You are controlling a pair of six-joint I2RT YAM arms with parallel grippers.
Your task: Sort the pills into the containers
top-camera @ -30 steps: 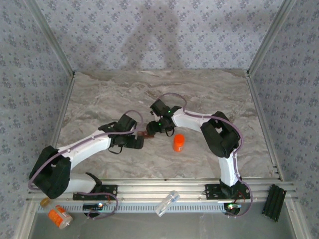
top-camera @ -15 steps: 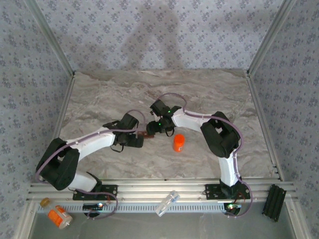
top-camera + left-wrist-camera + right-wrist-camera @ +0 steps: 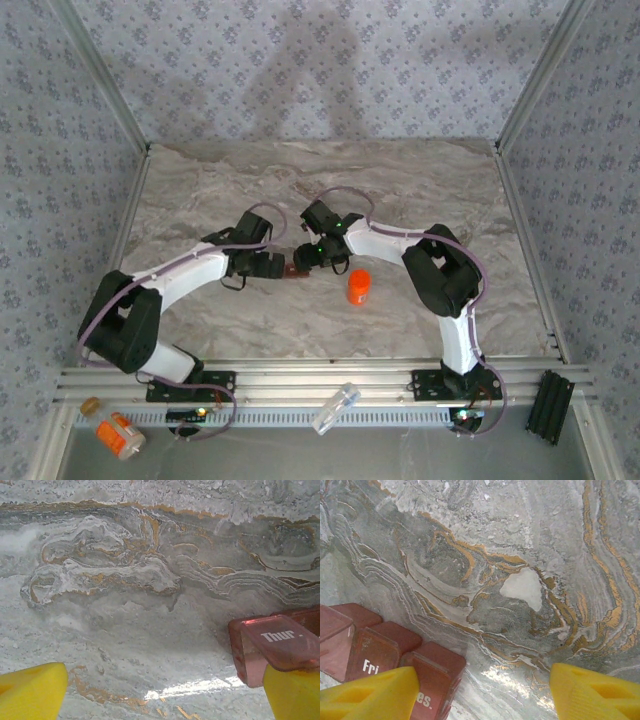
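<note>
Pill box (image 3: 293,268) is lying on the surface (image 3: 420,180) between my hands | am holding left hand (image 3: 160,692) wide, box end beside one finger | right hand (image 3: 485,692) gaping empty, box likewise off-centre | both equally near

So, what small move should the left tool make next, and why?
Probably shift the left tool sideways toward the pill organizer. Its jaws stand wide open over the bare marble table, and the Thur compartment sits at one yellow finger, not between them.
</note>
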